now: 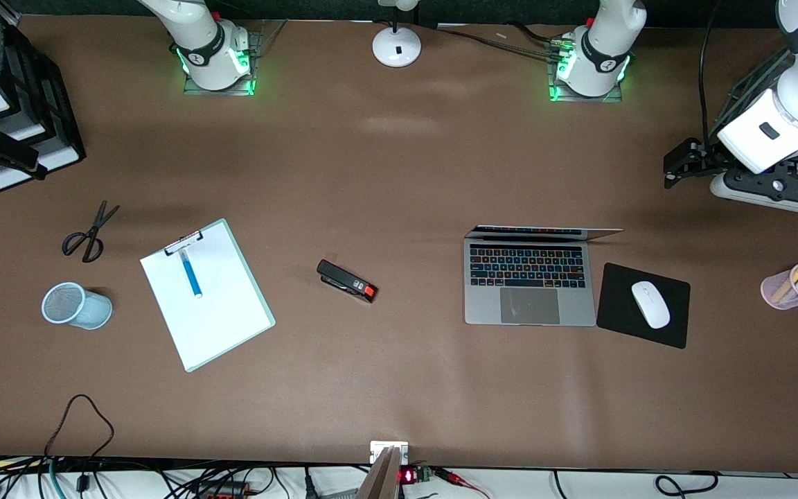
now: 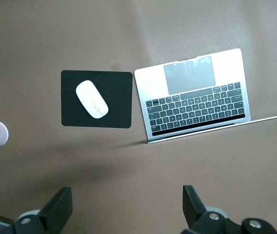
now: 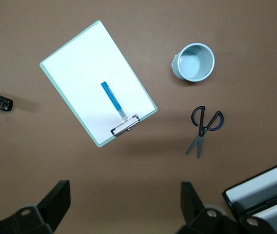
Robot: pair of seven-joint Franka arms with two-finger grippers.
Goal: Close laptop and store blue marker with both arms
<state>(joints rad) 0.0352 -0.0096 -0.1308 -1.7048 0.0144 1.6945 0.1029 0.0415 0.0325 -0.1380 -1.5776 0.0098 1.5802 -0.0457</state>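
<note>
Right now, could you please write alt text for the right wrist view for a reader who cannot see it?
A blue marker lies on a white clipboard on a brown table. A mesh cup, scissors and a black tray lie nearby; the right end effector is open over bare table.

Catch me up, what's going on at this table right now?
Nothing is being handled yet. The laptop sits open beside the mouse mat. The blue marker lies on the clipboard, near the mesh cup. The left gripper hangs above the laptop area, the right gripper above the clipboard area, both with open jaws.
</note>
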